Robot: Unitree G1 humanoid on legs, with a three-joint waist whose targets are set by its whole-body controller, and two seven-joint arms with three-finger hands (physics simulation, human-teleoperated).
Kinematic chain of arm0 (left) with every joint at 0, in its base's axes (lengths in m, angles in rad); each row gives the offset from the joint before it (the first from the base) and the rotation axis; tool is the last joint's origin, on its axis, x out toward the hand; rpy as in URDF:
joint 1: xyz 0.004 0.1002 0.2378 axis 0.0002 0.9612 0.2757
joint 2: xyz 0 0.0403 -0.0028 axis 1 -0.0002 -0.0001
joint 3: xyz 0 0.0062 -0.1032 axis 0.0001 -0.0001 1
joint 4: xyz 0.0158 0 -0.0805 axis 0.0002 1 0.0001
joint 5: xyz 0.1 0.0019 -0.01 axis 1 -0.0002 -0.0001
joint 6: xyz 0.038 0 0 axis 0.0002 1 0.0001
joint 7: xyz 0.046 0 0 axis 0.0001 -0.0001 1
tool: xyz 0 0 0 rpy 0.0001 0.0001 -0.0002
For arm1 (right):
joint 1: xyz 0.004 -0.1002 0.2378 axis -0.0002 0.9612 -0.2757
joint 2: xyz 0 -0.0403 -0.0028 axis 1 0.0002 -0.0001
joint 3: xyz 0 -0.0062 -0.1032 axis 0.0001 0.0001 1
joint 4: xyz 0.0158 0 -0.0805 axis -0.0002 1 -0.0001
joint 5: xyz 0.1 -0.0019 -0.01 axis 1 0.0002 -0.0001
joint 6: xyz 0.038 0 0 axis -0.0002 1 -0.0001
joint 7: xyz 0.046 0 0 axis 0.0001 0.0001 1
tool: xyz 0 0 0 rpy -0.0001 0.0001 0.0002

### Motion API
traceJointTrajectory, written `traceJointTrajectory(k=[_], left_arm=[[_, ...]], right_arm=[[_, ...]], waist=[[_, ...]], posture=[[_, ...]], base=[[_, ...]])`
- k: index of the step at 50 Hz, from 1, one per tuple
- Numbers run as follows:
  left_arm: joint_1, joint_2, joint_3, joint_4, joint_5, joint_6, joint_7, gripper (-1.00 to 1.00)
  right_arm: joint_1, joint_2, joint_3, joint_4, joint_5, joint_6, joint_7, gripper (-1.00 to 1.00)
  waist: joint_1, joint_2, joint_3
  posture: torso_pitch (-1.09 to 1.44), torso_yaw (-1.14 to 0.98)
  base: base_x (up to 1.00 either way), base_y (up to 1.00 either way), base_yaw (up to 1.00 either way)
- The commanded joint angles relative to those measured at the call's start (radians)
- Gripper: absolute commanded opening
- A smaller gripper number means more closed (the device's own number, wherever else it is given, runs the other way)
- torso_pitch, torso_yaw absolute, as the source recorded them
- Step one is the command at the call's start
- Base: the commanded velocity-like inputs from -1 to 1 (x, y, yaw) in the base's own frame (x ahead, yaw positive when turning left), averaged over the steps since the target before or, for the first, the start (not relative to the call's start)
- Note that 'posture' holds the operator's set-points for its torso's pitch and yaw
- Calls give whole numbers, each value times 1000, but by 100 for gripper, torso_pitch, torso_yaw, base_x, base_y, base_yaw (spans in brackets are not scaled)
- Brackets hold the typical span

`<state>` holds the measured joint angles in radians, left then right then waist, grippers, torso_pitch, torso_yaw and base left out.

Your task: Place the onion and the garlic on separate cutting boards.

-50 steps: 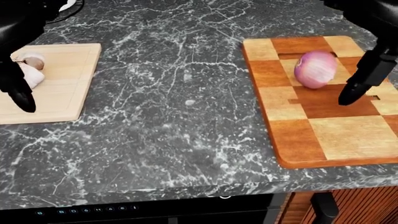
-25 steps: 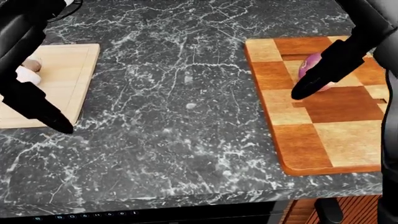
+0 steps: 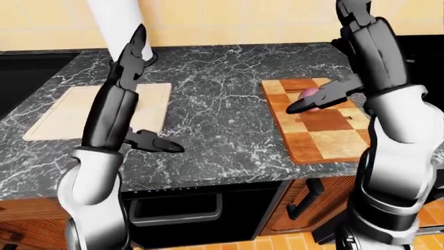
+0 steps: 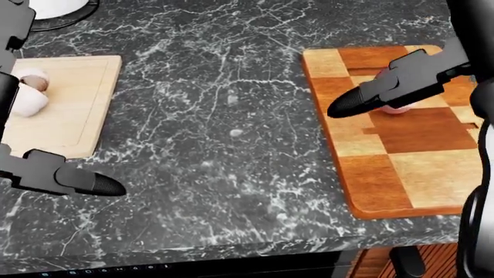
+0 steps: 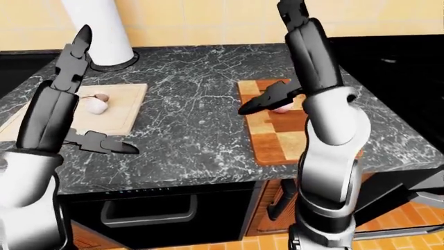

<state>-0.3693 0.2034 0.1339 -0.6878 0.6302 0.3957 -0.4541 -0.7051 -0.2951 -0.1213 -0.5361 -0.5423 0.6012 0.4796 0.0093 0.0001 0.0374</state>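
Two pale garlic bulbs (image 4: 28, 92) lie on the light wooden cutting board (image 4: 77, 110) at the head view's left. A purple onion (image 3: 309, 94) rests on the checkered board (image 4: 401, 150) at the right, largely hidden in the head view by my right hand (image 4: 357, 102). That hand hovers over the board's left part, fingers stretched out and open, holding nothing. My left hand (image 4: 83, 182) is open too. It hangs over bare counter below the light board, apart from the garlic.
A dark marbled counter (image 4: 231, 145) spans between the boards. A tall white cylinder (image 5: 97, 31) stands at the counter's top left. A black stove (image 3: 27, 67) lies further left, and an oven front (image 3: 173, 208) and a wooden cabinet (image 3: 305, 198) sit below the counter's edge.
My left hand has drawn off the light board, down onto bare counter, uncovering the garlic. My right hand has swung left across the onion. The view has shifted slightly.
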Motion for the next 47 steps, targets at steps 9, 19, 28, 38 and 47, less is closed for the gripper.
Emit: traceJointTrajectory(k=[9, 19, 28, 38, 47], left_arm=[[61, -60, -12, -209, -8, 65, 34, 100], [153, -94, -11, -335, -109, 96, 121, 100], [314, -152, -17, -350, -213, -20, 235, 100], [471, -203, 20, -325, -357, -155, 317, 100], [515, -216, 119, -355, -470, -164, 306, 100]], right_arm=[[49, 57, 9, -155, 3, 28, -53, 100], [171, 114, 9, -330, 76, 102, -138, 100], [301, 154, 19, -413, 155, 75, -247, 100], [439, 196, 24, -460, 218, 11, -324, 100], [537, 215, -18, -511, 273, -11, -341, 100]], waist=[[1, 1, -19], [4, 2, -23], [4, 1, -30], [5, 1, -32], [6, 1, -33]], posture=[[0, 0], [0, 0], [0, 0], [0, 0], [0, 0]], base=[[0, 0, 0], [0, 0, 0], [0, 0, 0], [0, 0, 0], [0, 0, 0]])
